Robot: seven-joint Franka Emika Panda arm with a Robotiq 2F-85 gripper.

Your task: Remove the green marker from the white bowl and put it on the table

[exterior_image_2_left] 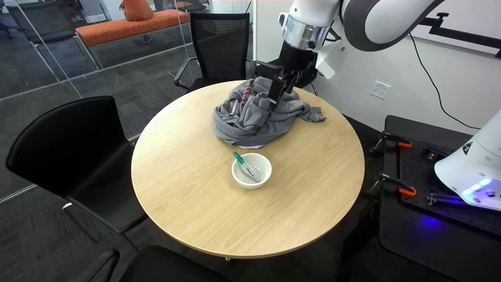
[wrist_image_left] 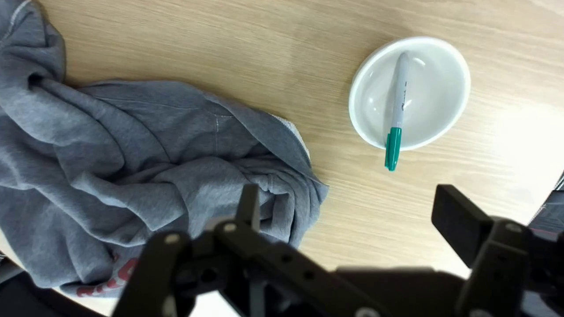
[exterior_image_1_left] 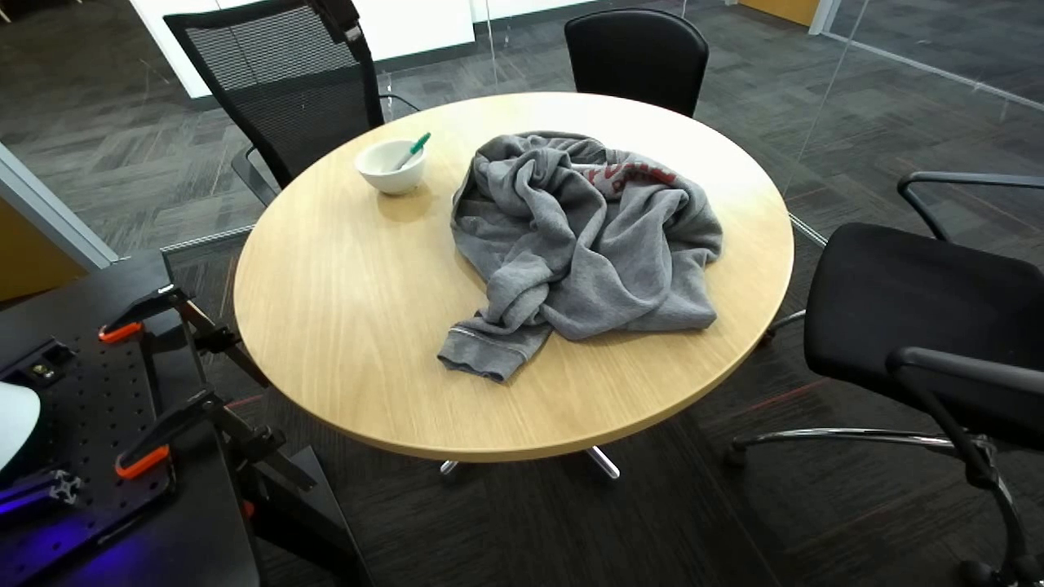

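Tool (exterior_image_2_left: 277,92) hangs above the worktop (exterior_image_2_left: 188,188), fingers (wrist_image_left: 460,224) wide apart

In an exterior view the white arm (exterior_image_2_left: 313,11) slants in from the top, its wrist angled so that the tool points downward; its base (exterior_image_2_left: 469,168) rests on a black stand (exterior_image_2_left: 426,243) near the worktop's edge. The wrist view shows a broad gap between the fingers.

The green marker (wrist_image_left: 398,105) leans inside the white bowl (wrist_image_left: 440,90), cap jutting past the rim. The bowl sits between a rumpled grey sweatshirt (exterior_image_1_left: 587,244) and the edge beside a mesh-backed chair (exterior_image_1_left: 269,65). One sleeve (exterior_image_1_left: 493,350) trails toward the edge facing the wall (exterior_image_2_left: 348,90).

The round worktop is pale, grained wood, with glare near one edge in the wrist view. Around it are black chairs (exterior_image_2_left: 74,149) on dark carpet (exterior_image_1_left: 522,530); orange-handled clamps (exterior_image_1_left: 145,463) hold to the stand's edge, and an orange bench (exterior_image_2_left: 129,29) shows farther off.
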